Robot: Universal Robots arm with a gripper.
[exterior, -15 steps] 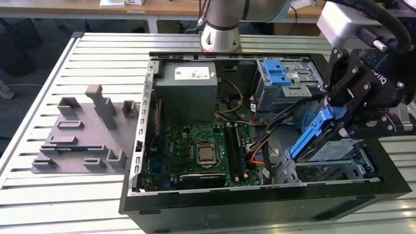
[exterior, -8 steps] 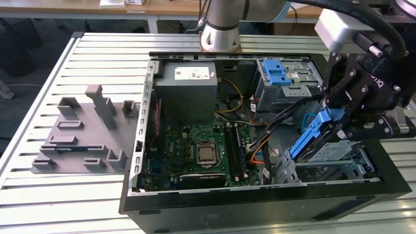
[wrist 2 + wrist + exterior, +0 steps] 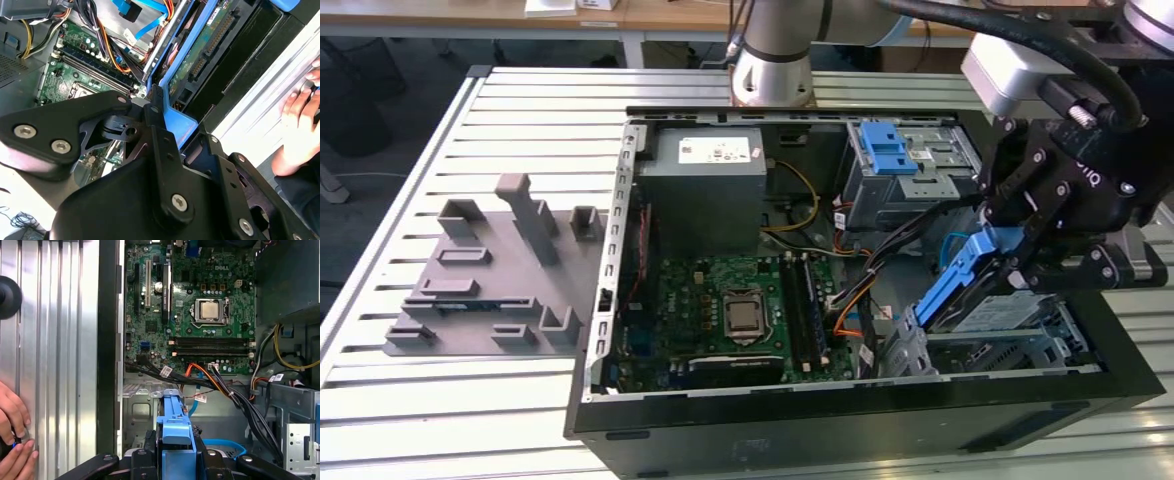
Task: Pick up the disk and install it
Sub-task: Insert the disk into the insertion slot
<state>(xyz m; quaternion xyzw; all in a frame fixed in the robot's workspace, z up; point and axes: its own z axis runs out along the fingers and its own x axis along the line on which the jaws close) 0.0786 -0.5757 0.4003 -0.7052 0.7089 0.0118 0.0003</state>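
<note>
Gripper (image 3: 1017,268) is closed on the disk (image 3: 958,285), clamped by its blue carrier; in the first wrist view the blue frame is seen pinched at the gripper's tip (image 3: 176,460).

Across the exterior view from its left:
- A grey moulded fixture (image 3: 494,280) is set near the left edge of the slatted table (image 3: 427,420), well apart from the gripper.
- An open PC case (image 3: 854,415) is laid on its side mid-table, w/ motherboard (image 3: 720,300) exposed inside and PSU (image 3: 707,175) at the far wall.
- A 2nd blue carrier (image 3: 886,150) is seated in the drive cage (image 3: 934,165) at the case's far right corner.
- At the near right corner a metal bay (image 3: 1014,340) is found, w/ the disk held just above it.

Disk's long axis is tilted: lower end aimed into that bay, upper end at the gripper. It is judged not yet seated.

A person's hand (image 3: 12,437) (image 3: 297,125) is seen on the table beside the case in both wrist views.
</note>
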